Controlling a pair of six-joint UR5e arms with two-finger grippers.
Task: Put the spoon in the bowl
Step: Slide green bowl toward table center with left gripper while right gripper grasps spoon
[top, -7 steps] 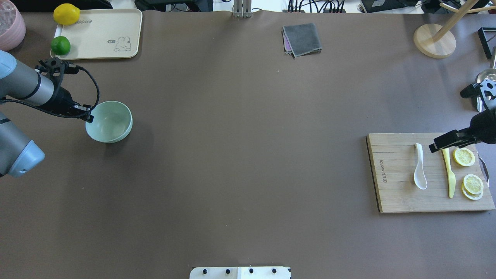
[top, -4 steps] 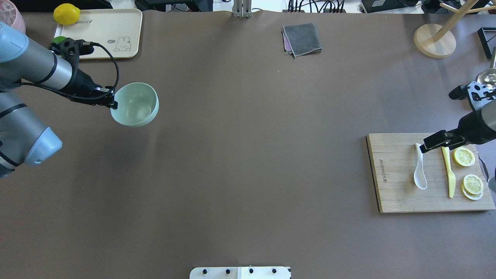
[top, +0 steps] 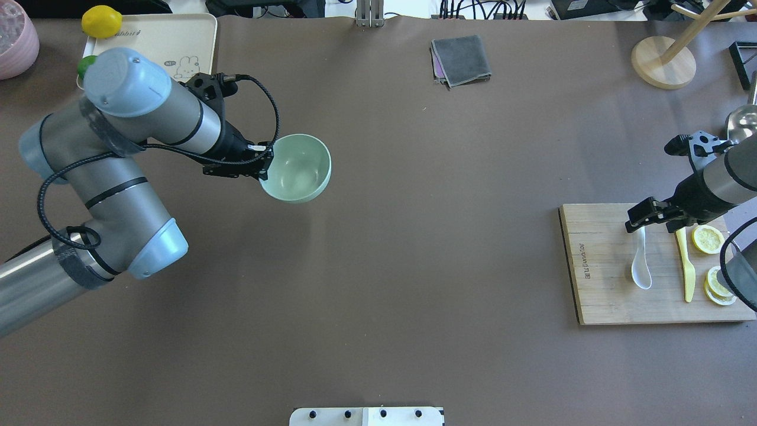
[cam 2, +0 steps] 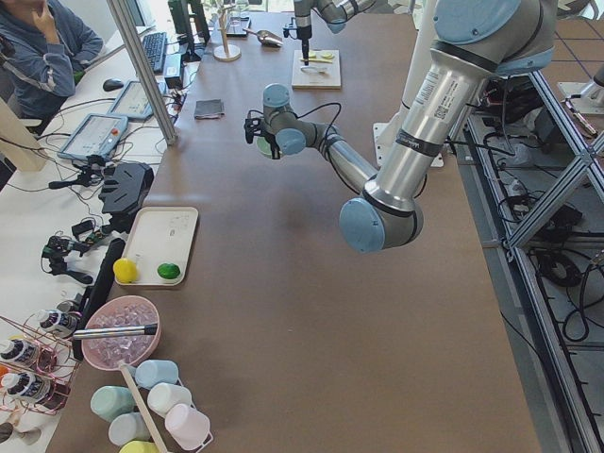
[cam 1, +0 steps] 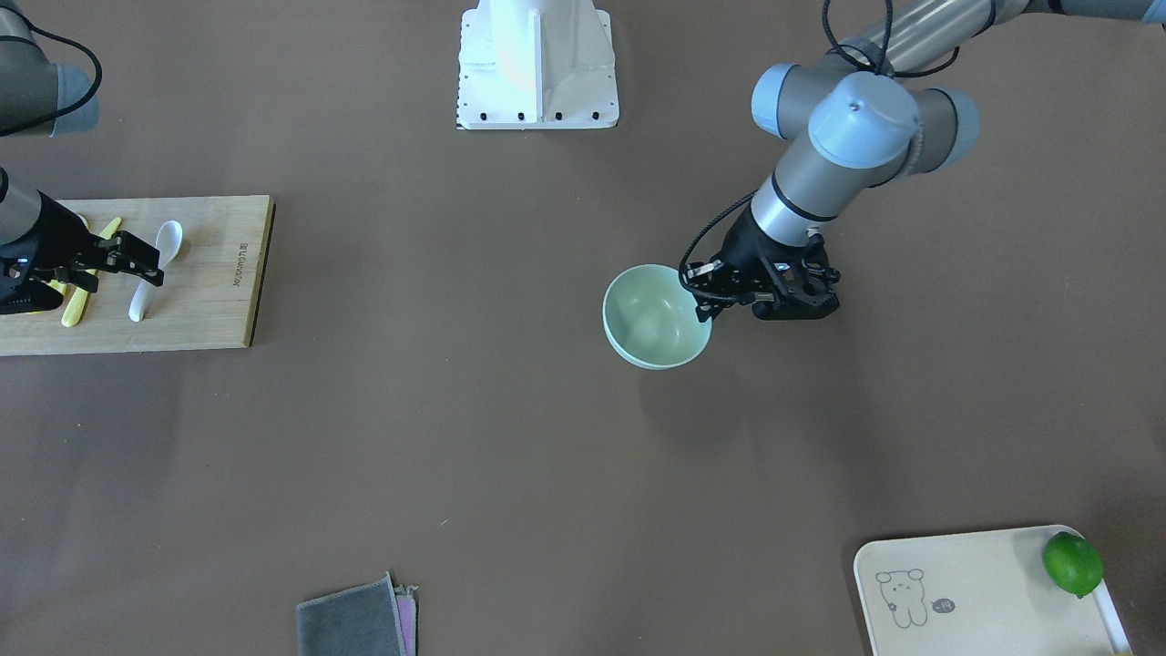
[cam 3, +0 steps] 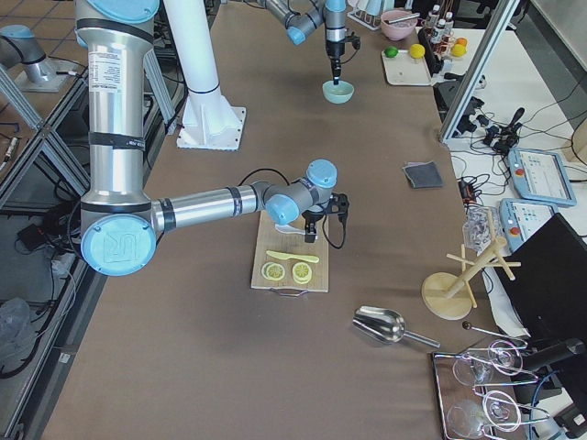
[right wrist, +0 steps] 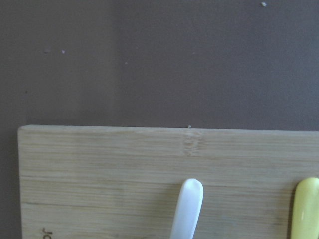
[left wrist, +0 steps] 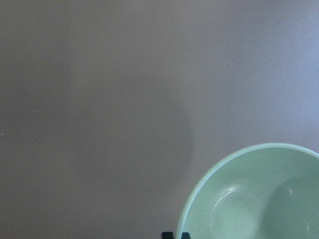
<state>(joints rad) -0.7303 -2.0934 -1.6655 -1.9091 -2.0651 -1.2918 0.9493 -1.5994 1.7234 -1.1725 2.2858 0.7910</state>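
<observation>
The pale mint-green bowl (top: pixel 298 168) hangs above the brown table, left of centre; it also shows in the front view (cam 1: pixel 654 319) and the left wrist view (left wrist: pixel 249 199). My left gripper (top: pixel 264 163) is shut on its near-left rim and holds it up. The white spoon (top: pixel 640 263) lies on the wooden cutting board (top: pixel 597 284) at the far right, scoop toward the robot. My right gripper (top: pixel 644 216) hovers over the spoon's handle end (right wrist: pixel 187 209) and looks open and empty.
A yellow plastic knife (top: pixel 686 269) and lemon slices (top: pixel 708 238) lie on the board right of the spoon. A grey cloth (top: pixel 461 59), a cream tray (top: pixel 165 41) with a lemon and a lime, a wooden stand (top: pixel 662 62) and a metal scoop (top: pixel 742 115) sit along the edges.
My left arm has lifted the bowl and carried it to the right, toward the table's middle. My right gripper has moved left across the board, from over the knife to over the spoon's handle.
</observation>
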